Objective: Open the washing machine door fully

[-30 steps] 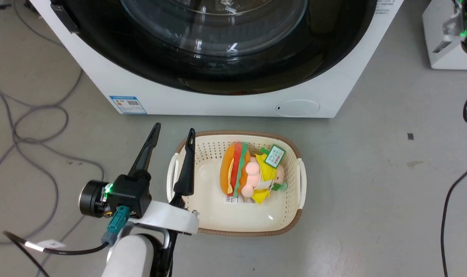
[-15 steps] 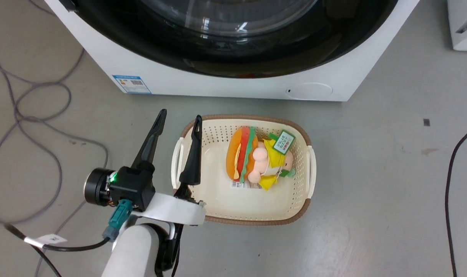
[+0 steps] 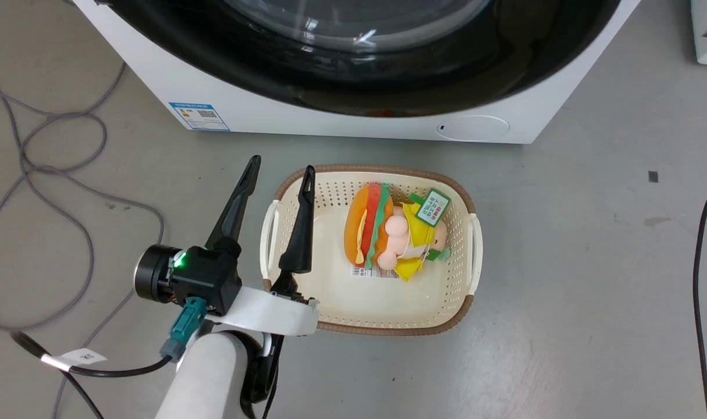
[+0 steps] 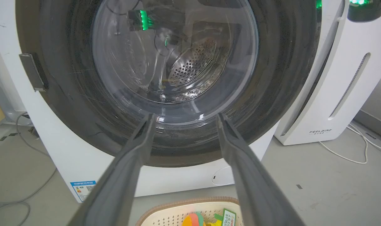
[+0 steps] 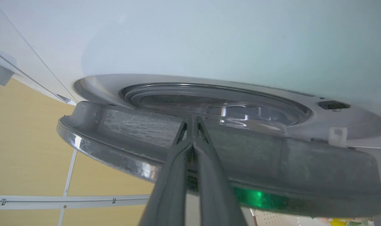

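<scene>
Washing machine door (image 3: pixel 353 75) ajar — right gripper (image 5: pixel 192 121) at its rim, left gripper (image 3: pixel 281 166) spread.
Head view: the glossy door spans the top edge, set in the white washing machine (image 3: pixel 330 119); the left gripper, jaws wide, sits lower left by the rim of a basket (image 3: pixel 466 256) holding a plush toy (image 3: pixel 388 233). Left wrist view: the door fills the upper centre beyond the spread jaws. Right wrist view: jaws nearly closed, tips on the door's grey edge — whether they pinch it, I cannot tell.
</scene>
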{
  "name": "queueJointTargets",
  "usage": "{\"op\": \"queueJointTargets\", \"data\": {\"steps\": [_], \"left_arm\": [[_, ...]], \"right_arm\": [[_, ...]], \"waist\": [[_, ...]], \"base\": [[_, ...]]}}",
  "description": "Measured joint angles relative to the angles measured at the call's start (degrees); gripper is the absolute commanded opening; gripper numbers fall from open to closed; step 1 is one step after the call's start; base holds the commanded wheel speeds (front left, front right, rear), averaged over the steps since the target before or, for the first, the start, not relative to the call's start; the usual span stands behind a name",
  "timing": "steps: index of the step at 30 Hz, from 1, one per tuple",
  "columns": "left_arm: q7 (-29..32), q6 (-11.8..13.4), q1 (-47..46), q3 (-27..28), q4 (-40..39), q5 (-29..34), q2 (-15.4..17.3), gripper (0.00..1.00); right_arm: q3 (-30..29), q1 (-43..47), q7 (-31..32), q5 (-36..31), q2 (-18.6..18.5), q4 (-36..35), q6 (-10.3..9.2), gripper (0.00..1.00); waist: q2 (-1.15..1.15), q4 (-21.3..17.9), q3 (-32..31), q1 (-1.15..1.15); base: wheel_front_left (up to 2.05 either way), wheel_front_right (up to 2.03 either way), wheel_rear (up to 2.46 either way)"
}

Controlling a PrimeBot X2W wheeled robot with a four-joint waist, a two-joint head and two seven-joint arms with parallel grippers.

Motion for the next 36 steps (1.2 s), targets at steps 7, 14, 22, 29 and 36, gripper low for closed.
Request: {"op": "queueJointTargets", "data": {"steps": [7, 14, 22, 29, 36], "left_arm": [[0.0, 0.0, 0.0, -0.2, 0.3, 0.0, 0.0, 1.00], [0.0, 0.3, 0.1, -0.2, 1.4, -0.1, 0.0, 1.00], [0.0, 0.3, 2.4, 0.6, 3.4, 0.1, 0.0, 1.00], [0.0, 0.0, 6.1, 1.6, 4.7, 1.1, 0.0, 1.00], [0.0, -0.4, 9.4, 2.6, 5.7, 1.9, 0.3, 1.00]], "right_arm": [[2.3, 0.6, 2.5, -1.3, 0.8, 0.1, 0.00, 0.00], [2.2, 3.7, 8.0, -0.4, 0.7, -2.0, 0.00, 0.00], [2.4, 14.4, 12.0, 0.9, 1.9, -6.7, 0.01, 0.00], [2.4, 21.9, 16.0, 3.1, 2.9, -9.4, 0.00, 0.00], [2.4, 29.7, 18.8, 5.4, 3.3, -15.5, 0.00, 0.00]], "waist": [[0.00, -0.1, -0.7, 0.00], [0.00, -0.2, -2.3, 0.00], [0.00, -0.1, -6.8, 0.00], [0.00, 0.2, -11.9, -0.01], [0.00, 1.2, -16.8, -0.01]], "base": [[0.00, 0.00, 0.00], [0.00, 0.00, 0.00], [0.00, 0.00, 0.00], [0.00, 0.00, 0.00], [0.00, 0.00, 0.00]]}}
